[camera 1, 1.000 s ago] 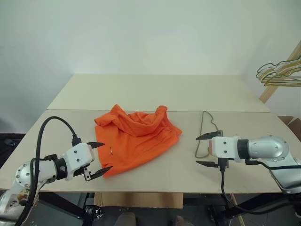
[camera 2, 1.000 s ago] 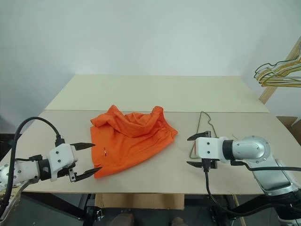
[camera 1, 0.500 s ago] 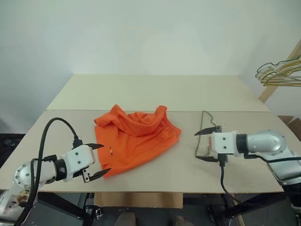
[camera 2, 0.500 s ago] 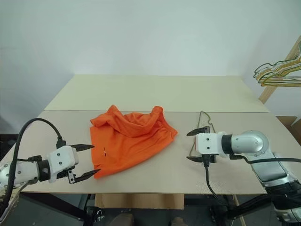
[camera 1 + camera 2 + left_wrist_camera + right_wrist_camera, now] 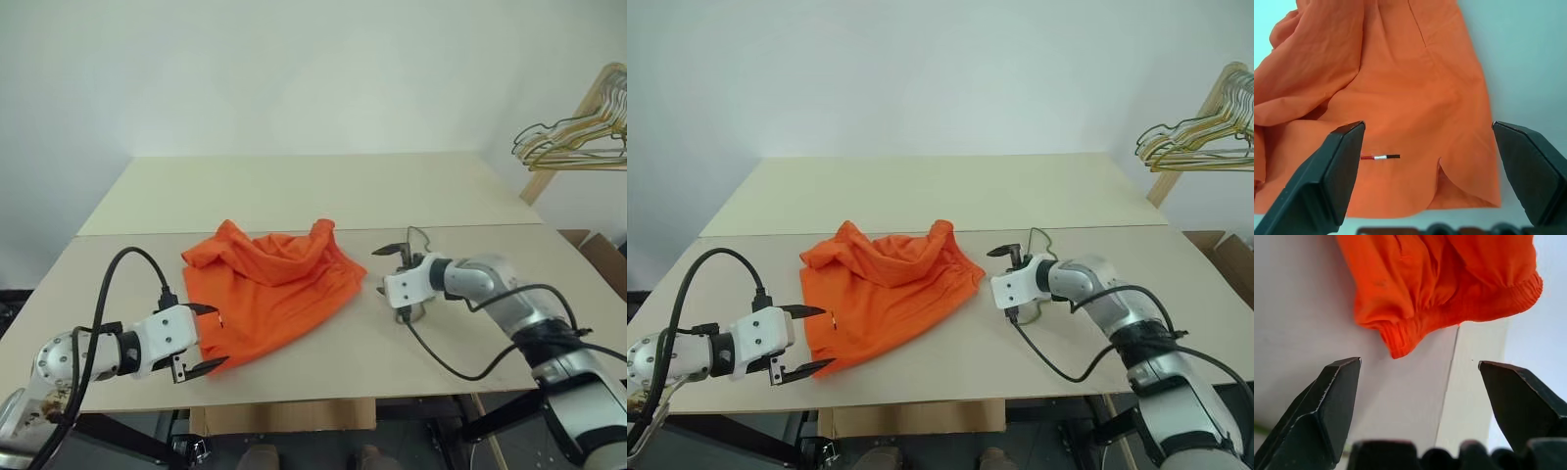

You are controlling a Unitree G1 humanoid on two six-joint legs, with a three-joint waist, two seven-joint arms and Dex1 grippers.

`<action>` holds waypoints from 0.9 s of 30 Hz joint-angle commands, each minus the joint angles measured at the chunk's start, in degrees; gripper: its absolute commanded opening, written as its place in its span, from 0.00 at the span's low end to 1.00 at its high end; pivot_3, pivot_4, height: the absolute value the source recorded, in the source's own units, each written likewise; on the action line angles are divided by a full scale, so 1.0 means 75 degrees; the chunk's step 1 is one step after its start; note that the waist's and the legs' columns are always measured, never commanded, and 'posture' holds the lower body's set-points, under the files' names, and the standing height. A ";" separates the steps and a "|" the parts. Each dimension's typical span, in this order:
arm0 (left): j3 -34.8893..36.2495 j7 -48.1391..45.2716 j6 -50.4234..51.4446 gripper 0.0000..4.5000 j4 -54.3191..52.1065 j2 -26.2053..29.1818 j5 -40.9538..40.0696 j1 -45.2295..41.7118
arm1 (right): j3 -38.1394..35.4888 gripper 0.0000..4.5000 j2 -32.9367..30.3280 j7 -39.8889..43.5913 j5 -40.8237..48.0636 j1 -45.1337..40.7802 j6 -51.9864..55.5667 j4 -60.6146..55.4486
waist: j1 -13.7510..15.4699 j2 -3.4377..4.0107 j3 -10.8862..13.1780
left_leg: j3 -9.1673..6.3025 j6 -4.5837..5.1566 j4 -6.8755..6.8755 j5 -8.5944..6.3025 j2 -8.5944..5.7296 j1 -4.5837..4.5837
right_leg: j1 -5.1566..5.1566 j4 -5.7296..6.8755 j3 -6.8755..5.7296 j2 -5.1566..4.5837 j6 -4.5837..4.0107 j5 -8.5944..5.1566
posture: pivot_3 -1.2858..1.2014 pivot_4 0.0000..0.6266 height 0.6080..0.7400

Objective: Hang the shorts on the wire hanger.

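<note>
1. Reaching is the step in hand: the right hand [image 5: 396, 282] sits low over the counter [image 5: 294, 191] with its two fingers spread wide and nothing between them, past the wire hanger [image 5: 415, 238] and facing the waistband of the shorts.
2. The wire hanger lies flat on the counter just to the right of the shorts [image 5: 266, 291]; most of it is hidden behind the right hand, so only parts of the wire show on the far and near sides of the hand.
3. The shorts lie crumpled in the middle of the near counter, waistband bunched toward the far side, hem toward the robot.
4. The left hand [image 5: 203, 340] hovers at the near left corner of the shorts, fingers spread and empty, the hem with its small white mark lying between them in the left wrist view.
5. Next, I judge, the right hand must go on to the waistband edge of the shorts, leaving the hanger on the counter.
6. The left hand then needs to pinch the hem so the fabric can be draped over the hanger's bar.
7. Neither thing is held yet.
</note>
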 commanded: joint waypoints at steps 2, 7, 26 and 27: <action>0.0157 0.0035 -0.0107 1.00 -0.0259 0.0010 -0.0052 0.0216 | 0.0430 0.99 0.0470 -0.1082 -0.0679 -0.0809 -0.0738 0.1325 | -0.0035 -0.0001 -0.0001 | -0.0001 0.0001 -0.0003 0.0000 0.0001 0.0002 | 0.0000 0.0000 -0.0001 0.0000 -0.0001 0.0000 | 0.60 0.00 1.00; 0.0229 0.0110 -0.0122 1.00 -0.0322 0.0023 0.0014 0.0406 | 0.0922 0.99 0.0999 -0.1775 -0.1164 -0.1378 -0.1133 0.2514 | -0.0072 -0.0001 0.0000 | -0.0004 0.0000 -0.0005 0.0000 -0.0001 0.0003 | -0.0001 0.0012 -0.0001 -0.0003 -0.0003 0.0001 | 0.60 0.00 1.00; 0.0636 -0.1075 -0.0425 1.00 0.0261 0.0374 -0.0758 0.0810 | 0.1332 0.01 0.1513 -0.1766 -0.1248 -0.1872 -0.1399 0.3858 | -0.0134 0.0003 -0.0001 | -0.0007 -0.0004 -0.0007 0.0003 -0.0001 0.0015 | 0.0001 0.0027 -0.0004 -0.0003 -0.0006 0.0000 | 0.60 0.00 1.00; 0.0555 -0.1227 -0.0535 1.00 0.0468 0.0407 -0.0777 0.0719 | 0.1321 0.01 0.1525 -0.1744 -0.1231 -0.1871 -0.1391 0.3854 | -0.0138 0.0004 -0.0001 | -0.0008 -0.0004 -0.0006 0.0003 0.0000 0.0015 | 0.0000 0.0028 -0.0006 -0.0002 -0.0007 0.0000 | 0.60 0.00 1.00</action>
